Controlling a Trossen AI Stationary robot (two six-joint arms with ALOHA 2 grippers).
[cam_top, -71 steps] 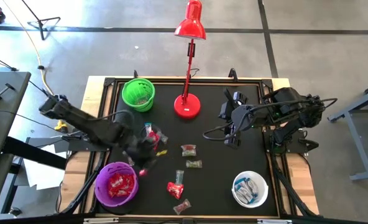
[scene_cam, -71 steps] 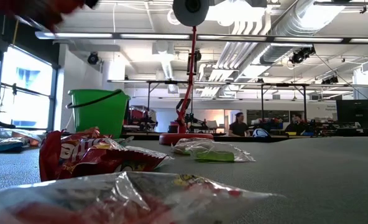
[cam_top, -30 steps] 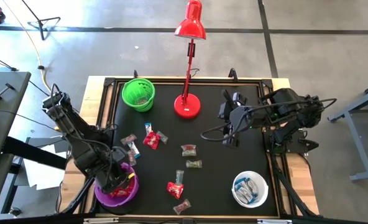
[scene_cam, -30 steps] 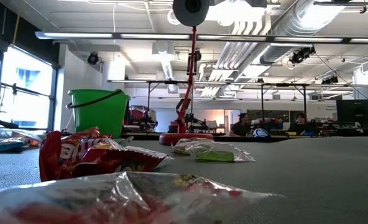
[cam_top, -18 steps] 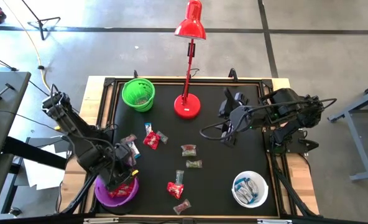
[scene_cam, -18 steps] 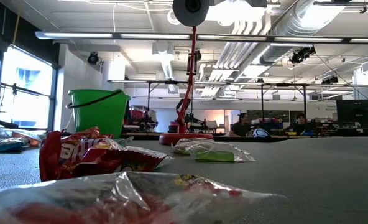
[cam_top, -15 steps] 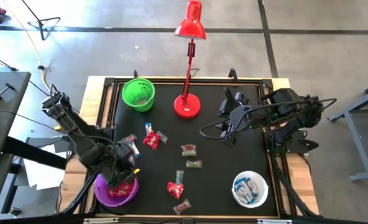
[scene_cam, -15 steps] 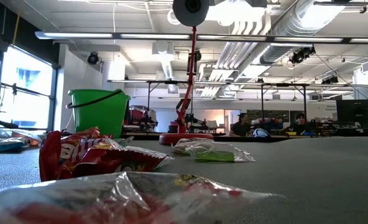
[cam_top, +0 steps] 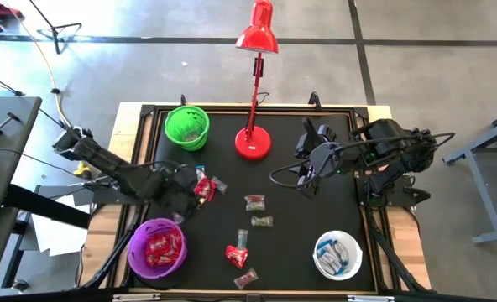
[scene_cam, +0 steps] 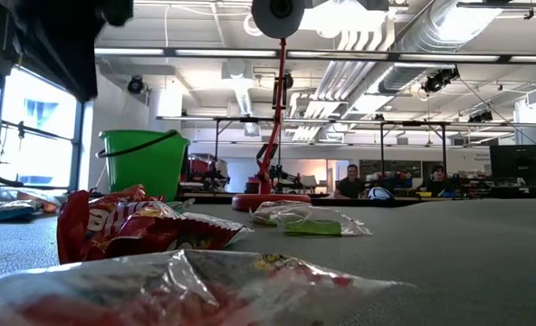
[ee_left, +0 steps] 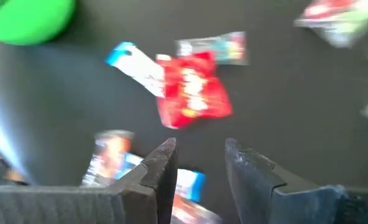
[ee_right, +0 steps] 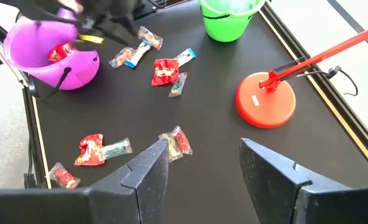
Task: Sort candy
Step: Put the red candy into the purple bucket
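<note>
Sorting looks partly done: red candy lies in the purple bowl, blue-and-white pieces in the white bowl. The left gripper, fingers spread and empty, hovers over the loose candy, a red piece just ahead of its tips. The right gripper waits spread wide, well apart. About ten pieces remain on the table.

A: Any legible text, labels or numbers this frame?

B: None. The red candy wrapper nearest the low camera carries pale lettering, but only partial strokes show, unreadable. Print on the red wrapper in the left wrist view is too blurred to make out.
</note>
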